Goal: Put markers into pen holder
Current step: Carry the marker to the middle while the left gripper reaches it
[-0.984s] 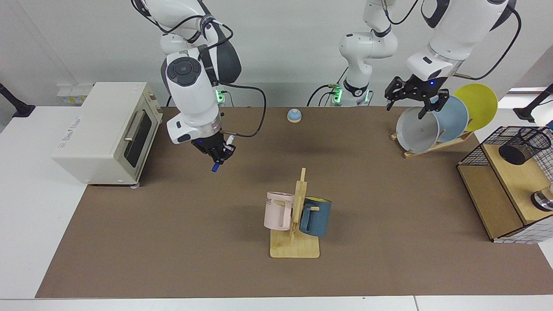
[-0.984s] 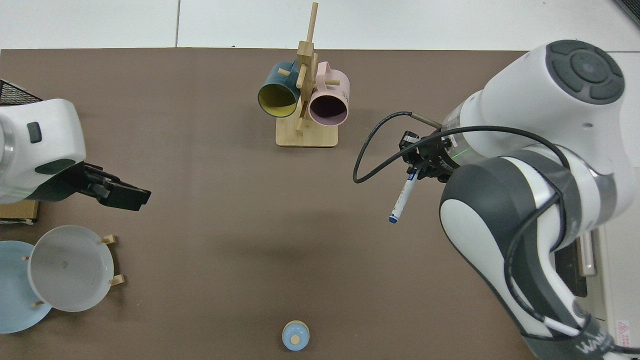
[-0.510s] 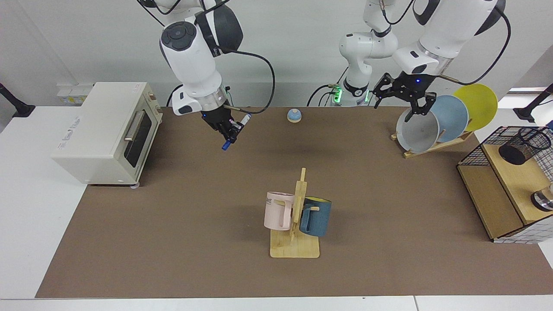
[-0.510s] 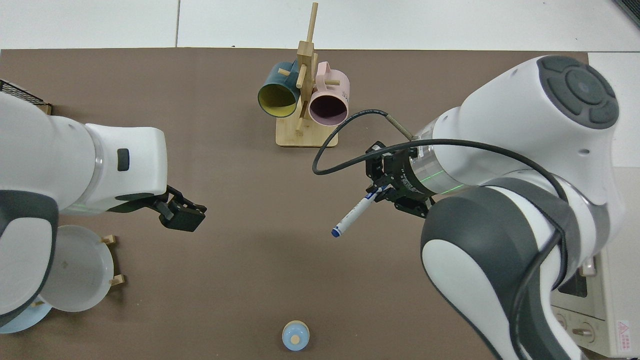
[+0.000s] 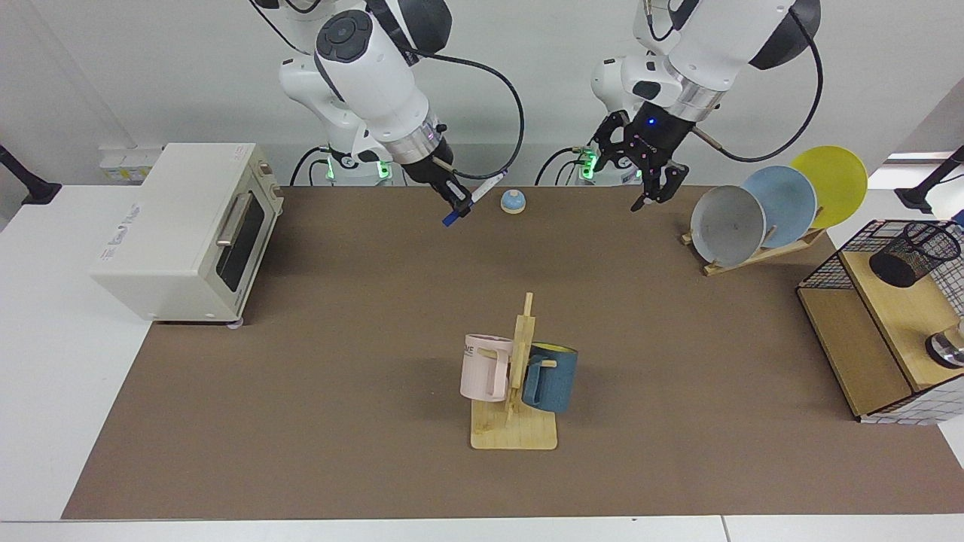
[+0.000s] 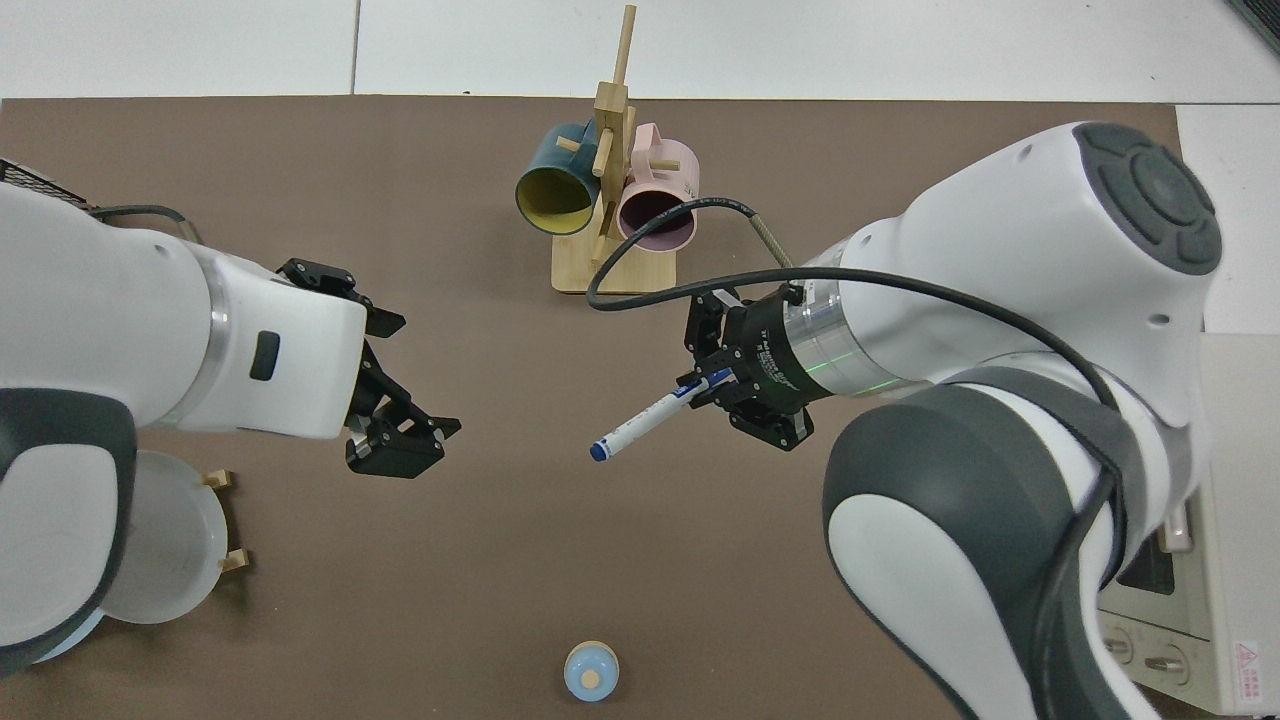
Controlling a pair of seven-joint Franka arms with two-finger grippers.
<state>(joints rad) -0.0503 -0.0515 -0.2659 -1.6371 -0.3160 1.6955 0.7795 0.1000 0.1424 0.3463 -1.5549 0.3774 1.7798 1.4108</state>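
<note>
Marker (image 5: pixel 468 202) is being gripped by right gripper (image 5: pixel 454 197), barrel pointing toward empty, spread left gripper (image 5: pixel 649 184) at 3 o'clock, pen holder (image 5: pixel 915 254) way past that, prob a handoff.

Two robot arms, each with one hand: right hand (image 5: pixel 457 202), left hand (image 5: pixel 654 190). One marker (image 5: pixel 468 205). One pen holder (image 5: pixel 914 254). One wire basket (image 5: pixel 828 272). Three plates (image 5: pixel 783 202) on one wooden rack (image 5: pixel 761 254). Two mugs (image 5: pixel 486 367) on one mug tree (image 5: pixel 520 391). One toaster oven (image 5: pixel 188 229). One small blue bell (image 5: pixel 513 200). One table (image 5: pixel 301 421).
</note>
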